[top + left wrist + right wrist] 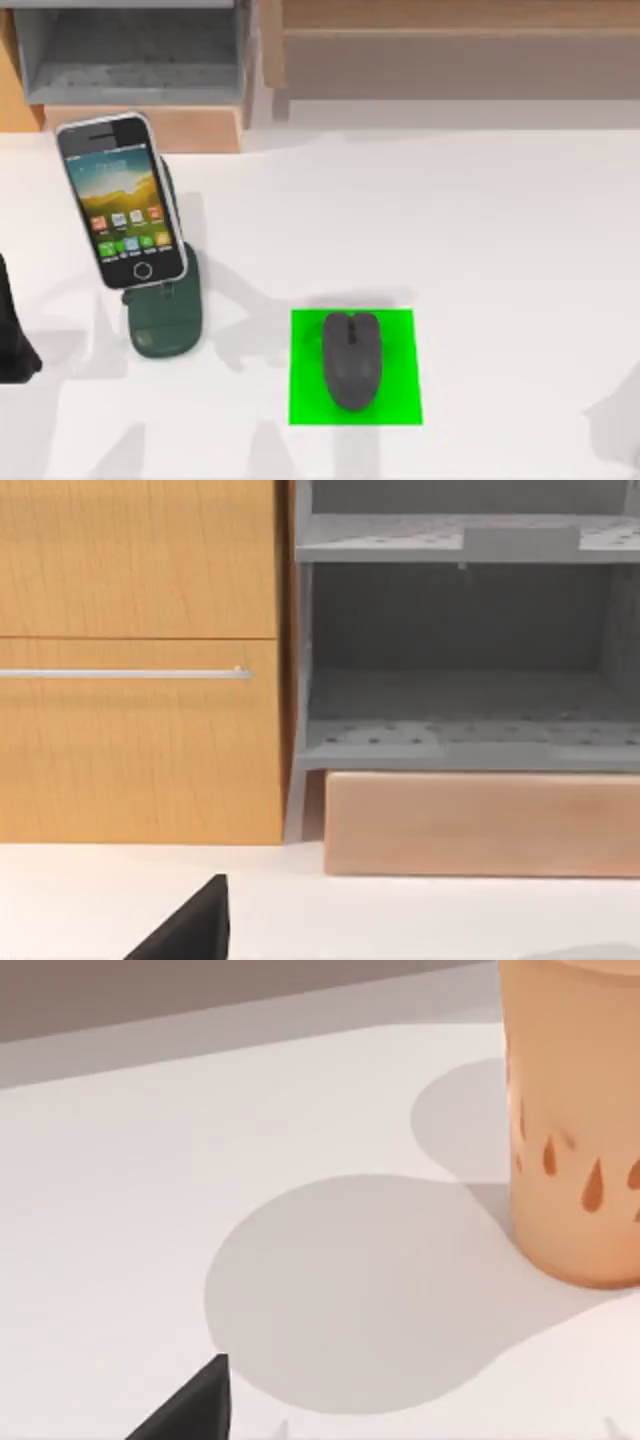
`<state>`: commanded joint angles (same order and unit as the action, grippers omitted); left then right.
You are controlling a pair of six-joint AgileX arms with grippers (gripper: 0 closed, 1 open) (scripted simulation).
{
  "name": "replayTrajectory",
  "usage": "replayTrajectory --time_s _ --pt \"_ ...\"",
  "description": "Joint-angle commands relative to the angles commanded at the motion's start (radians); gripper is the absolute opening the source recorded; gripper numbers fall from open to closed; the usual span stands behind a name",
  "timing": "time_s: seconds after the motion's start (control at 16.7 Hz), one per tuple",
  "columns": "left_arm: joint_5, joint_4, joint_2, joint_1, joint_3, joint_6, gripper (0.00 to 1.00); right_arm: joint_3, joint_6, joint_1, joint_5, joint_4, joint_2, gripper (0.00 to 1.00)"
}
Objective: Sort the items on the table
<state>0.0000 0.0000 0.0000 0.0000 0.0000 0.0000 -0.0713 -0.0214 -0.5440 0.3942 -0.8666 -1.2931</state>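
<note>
The smartphone (121,200) leans upright in the dark green phone stand (165,320) at the left of the white desk (500,230), screen facing up toward the overhead camera, and the dark grey mouse (351,358) lies centred on the bright green square (355,367) toward the front middle. Both items appear already placed, so the sorting looks close to complete. The left arm (12,340) sits at the desk's left edge, near the stand but apart from it; whether its tool is wide or narrow cannot be told, and the same holds for the right tool. The right wrist camera looks at an orange perforated cup (575,1120) on the desk. Any retreat by the left arm should probably go up and away from the stand, so the leaning phone is not nudged.
</note>
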Motion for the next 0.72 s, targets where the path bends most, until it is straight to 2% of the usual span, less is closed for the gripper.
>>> replayTrajectory --time_s 0.36,0.72 --pt "0.000 0.000 0.000 0.000 0.000 0.000 1.00 -0.176 0.008 -0.125 0.127 -0.428 -0.525 1.00" --pt "0.000 0.000 0.000 0.000 0.000 0.000 1.00 -0.373 0.021 -0.142 0.209 -0.755 -0.832 1.00"
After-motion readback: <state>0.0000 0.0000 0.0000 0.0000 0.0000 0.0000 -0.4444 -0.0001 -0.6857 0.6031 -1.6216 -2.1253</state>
